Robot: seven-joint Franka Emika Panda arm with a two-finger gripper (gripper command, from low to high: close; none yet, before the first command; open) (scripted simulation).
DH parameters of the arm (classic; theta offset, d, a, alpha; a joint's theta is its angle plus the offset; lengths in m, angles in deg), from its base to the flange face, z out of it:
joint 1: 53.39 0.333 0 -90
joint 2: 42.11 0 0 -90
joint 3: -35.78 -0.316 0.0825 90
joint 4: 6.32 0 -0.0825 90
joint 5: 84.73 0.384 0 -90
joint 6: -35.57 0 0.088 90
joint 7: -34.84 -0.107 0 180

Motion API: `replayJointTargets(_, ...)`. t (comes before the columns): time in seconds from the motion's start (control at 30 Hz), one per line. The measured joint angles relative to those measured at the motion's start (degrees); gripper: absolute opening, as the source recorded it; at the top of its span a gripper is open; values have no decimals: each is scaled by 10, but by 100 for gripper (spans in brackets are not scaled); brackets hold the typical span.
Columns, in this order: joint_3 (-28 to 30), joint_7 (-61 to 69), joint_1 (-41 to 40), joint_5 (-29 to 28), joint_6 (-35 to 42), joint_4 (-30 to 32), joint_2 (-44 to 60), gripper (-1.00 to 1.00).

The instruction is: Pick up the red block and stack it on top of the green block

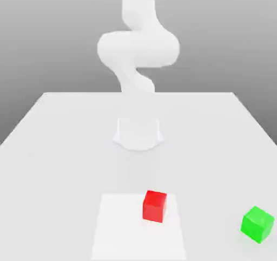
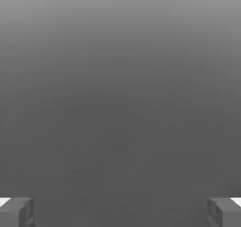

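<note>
The red block (image 1: 155, 206) sits on the white table, near the front, on a paler square patch (image 1: 116, 230). The green block (image 1: 257, 223) rests on the table toward the exterior view's right, well apart from the red one. In the hand view my gripper (image 2: 120, 213) is open: its two grey fingertips (image 2: 17, 213) stand wide apart with nothing between them, and only a plain grey background lies beyond. The white arm (image 1: 138, 49) rises from its base and leaves the exterior view at the top.
The arm's round base (image 1: 138, 133) stands mid-table behind the blocks. The white table (image 1: 65, 146) stretches wide on both sides, its far edge running behind the base.
</note>
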Motion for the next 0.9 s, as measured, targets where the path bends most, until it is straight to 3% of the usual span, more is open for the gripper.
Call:
replayJointTargets(0.6, -71, -180, -17, 1, -242, 248, 386, 0)
replayJointTargets(0.83, -34, -228, 8, -51, -360, 242, 530, 0)
replayJointTargets(0.87, -26, -231, 14, -56, -372, 240, 544, -100)
replayJointTargets(0.9, -26, -231, 14, -56, -372, 240, 544, -100)
